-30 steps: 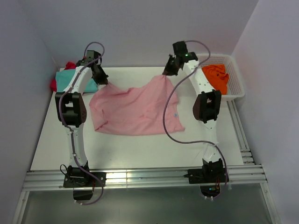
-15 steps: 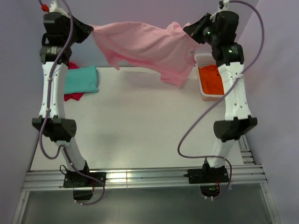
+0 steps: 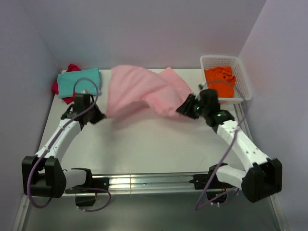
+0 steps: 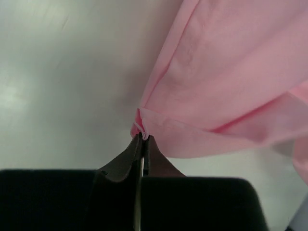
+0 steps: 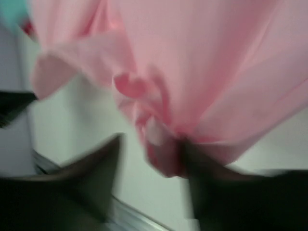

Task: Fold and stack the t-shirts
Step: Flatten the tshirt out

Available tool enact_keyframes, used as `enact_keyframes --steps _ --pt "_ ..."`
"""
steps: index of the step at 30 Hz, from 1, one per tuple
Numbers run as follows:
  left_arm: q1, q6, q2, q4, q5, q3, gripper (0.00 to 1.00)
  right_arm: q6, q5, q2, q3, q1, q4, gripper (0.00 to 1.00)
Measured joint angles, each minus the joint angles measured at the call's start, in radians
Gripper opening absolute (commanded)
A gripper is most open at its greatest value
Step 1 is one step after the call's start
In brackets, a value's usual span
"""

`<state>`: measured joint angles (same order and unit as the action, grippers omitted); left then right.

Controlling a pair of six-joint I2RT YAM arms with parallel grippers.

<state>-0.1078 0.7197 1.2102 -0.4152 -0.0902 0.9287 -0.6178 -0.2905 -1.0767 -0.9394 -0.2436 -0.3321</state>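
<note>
A pink t-shirt (image 3: 139, 94) billows across the back middle of the table, stretched between both grippers. My left gripper (image 3: 99, 116) sits low at the shirt's left end; in the left wrist view its jaws (image 4: 143, 136) are shut on a small pinch of the pink hem (image 4: 138, 126). My right gripper (image 3: 184, 107) is at the shirt's right end. In the blurred right wrist view its fingers (image 5: 151, 142) stand apart, with a bunch of pink cloth (image 5: 159, 139) lying against the right finger. A folded teal t-shirt (image 3: 79, 81) lies on a red one (image 3: 57, 87) at the back left.
A white basket (image 3: 243, 82) at the back right holds a crumpled orange t-shirt (image 3: 220, 77). Pale lilac walls close in the left, back and right sides. A metal rail (image 3: 144, 182) runs along the near edge by the arm bases.
Both arms swung down from high above the table to low over it, bringing the pink t-shirt down with them. The right gripper's fingers have parted; the left still pinches the hem.
</note>
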Motion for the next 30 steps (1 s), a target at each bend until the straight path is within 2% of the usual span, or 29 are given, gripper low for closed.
enact_keyframes --steps 1,2,3,4,7,11,14,16,20,22,23,25,26,27,28,29,30 --pt "0.001 0.006 0.009 -0.047 0.015 -0.077 0.14 -0.016 0.014 -0.039 0.074 -0.048 -0.019 0.94" --pt "0.0 0.01 0.009 -0.093 0.025 -0.132 0.42 -0.019 0.016 -0.064 0.121 -0.088 -0.039 0.97" --pt "0.0 0.022 0.0 -0.148 0.037 -0.18 0.78 -0.027 0.018 -0.084 0.17 -0.137 -0.07 1.0" --pt "-0.004 0.04 -0.013 -0.182 0.048 -0.206 0.99 -0.036 0.023 -0.089 0.206 -0.187 -0.108 1.0" --pt "-0.045 0.096 -0.114 -0.248 0.075 -0.219 0.99 -0.062 0.038 -0.023 0.239 -0.286 -0.188 1.0" --pt "-0.071 0.14 -0.217 -0.245 0.082 -0.131 0.99 -0.071 0.074 0.13 0.197 -0.309 -0.237 1.0" --pt "-0.072 0.143 -0.17 -0.24 0.094 -0.028 0.95 -0.058 0.111 0.144 0.111 -0.309 -0.272 1.0" --pt "-0.072 0.143 -0.116 -0.229 0.099 0.014 0.86 -0.045 0.137 0.124 0.067 -0.309 -0.284 0.99" --pt "-0.072 0.144 -0.062 -0.221 0.103 0.0 0.85 -0.043 0.168 0.103 0.078 -0.309 -0.29 0.98" --pt "-0.072 0.145 -0.037 -0.213 0.103 -0.014 0.84 -0.042 0.177 0.077 0.095 -0.309 -0.29 0.9" --pt "-0.072 0.147 -0.013 -0.206 0.103 -0.016 0.8 -0.04 0.18 0.056 0.097 -0.309 -0.29 0.86" --pt "-0.072 0.146 0.064 -0.183 0.11 -0.008 0.76 -0.024 0.191 -0.027 0.095 -0.308 -0.27 0.51" --pt "-0.072 0.141 0.113 -0.178 0.113 0.004 0.72 -0.013 0.194 -0.077 0.091 -0.308 -0.257 0.41" --pt "-0.072 0.139 0.178 -0.172 0.119 0.027 0.6 -0.006 0.198 -0.138 0.08 -0.308 -0.248 0.18" --pt "-0.072 0.134 0.243 -0.17 0.121 0.054 0.55 0.01 0.2 -0.2 0.065 -0.308 -0.237 0.05" --pt "-0.072 0.13 0.303 -0.166 0.123 0.082 0.38 0.014 0.201 -0.274 0.037 -0.306 -0.236 0.0" --pt "-0.072 0.131 0.354 -0.162 0.126 0.108 0.34 0.023 0.206 -0.344 0.003 -0.306 -0.233 0.0"
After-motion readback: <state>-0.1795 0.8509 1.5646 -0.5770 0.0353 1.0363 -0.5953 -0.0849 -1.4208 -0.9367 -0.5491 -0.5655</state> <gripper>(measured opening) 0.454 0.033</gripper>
